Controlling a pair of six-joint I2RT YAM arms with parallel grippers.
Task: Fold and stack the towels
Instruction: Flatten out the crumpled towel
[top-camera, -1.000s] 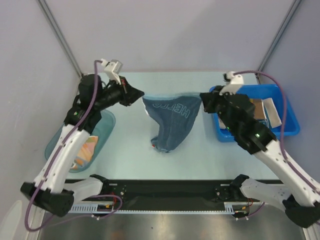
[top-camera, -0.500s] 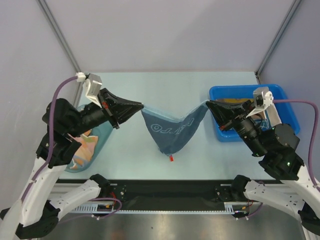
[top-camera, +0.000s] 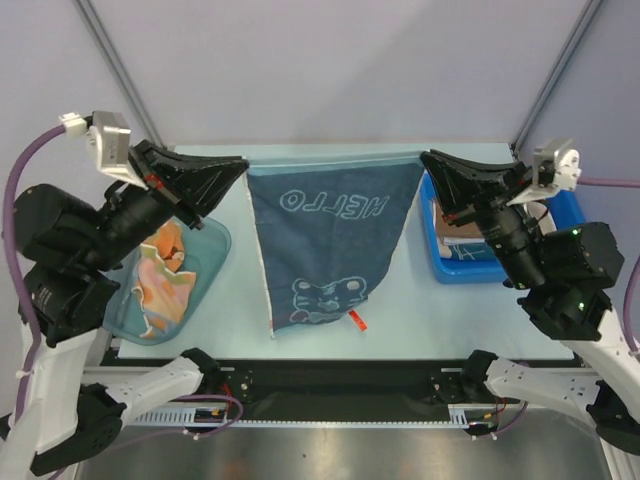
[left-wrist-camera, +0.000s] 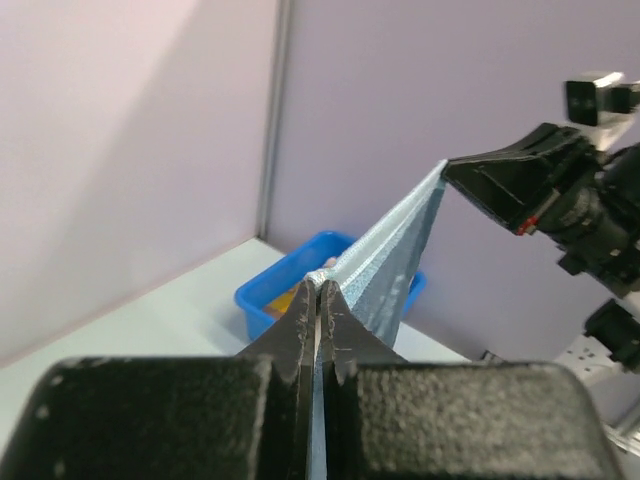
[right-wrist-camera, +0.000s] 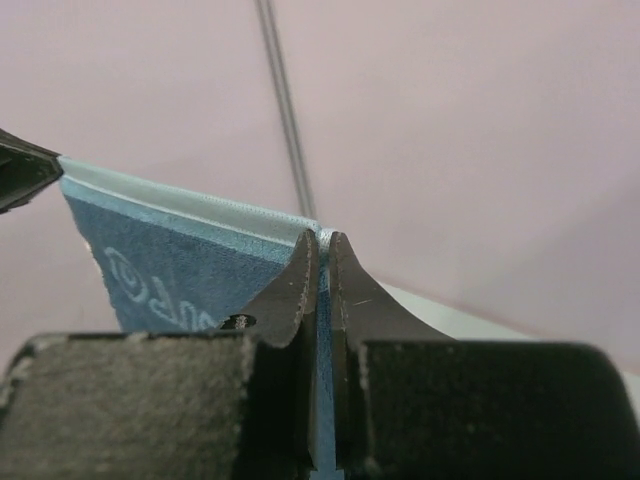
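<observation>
Teal-blue soft cloth towel printed "HELLO" (top-camera: 330, 250), hanging spread as a flat sheet above the pale tabletop (top-camera: 240, 290). Its free lower hem, bearing a small red tag (top-camera: 357, 320), lies toward the near edge. Whether the hem touches the tabletop cannot be told from above.

Left of the sheet, a translucent teal tub (top-camera: 218, 235) holds a crumpled orange towel with pale dots (top-camera: 160, 285). On the right, a blue plastic bin (top-camera: 470, 272) holds further cloths, mostly hidden behind the right arm.

At the far side, the left tool (top-camera: 240, 165) and the right tool (top-camera: 425, 158) each pinch one upper corner. Their jaws are closed to a hairline, with only the thin cloth edge between them. The top edge runs taut and roughly level from one tool to the other.

Likely hazards:
- **Slipped corner.** Each grip takes only the tip of a corner, so further spreading tension could pull one free and leave the sheet swinging from the other tool.
- **Skewed fold.** Lowering the two tools unevenly would lay the hem skewed and give a crooked fold.
- **Draped hem.** Setting the sheet down too far forward could drape the hem over the near edge.
- **Snagging.** Sideways drift could drag the cloth across the rim of the tub or bin.
</observation>
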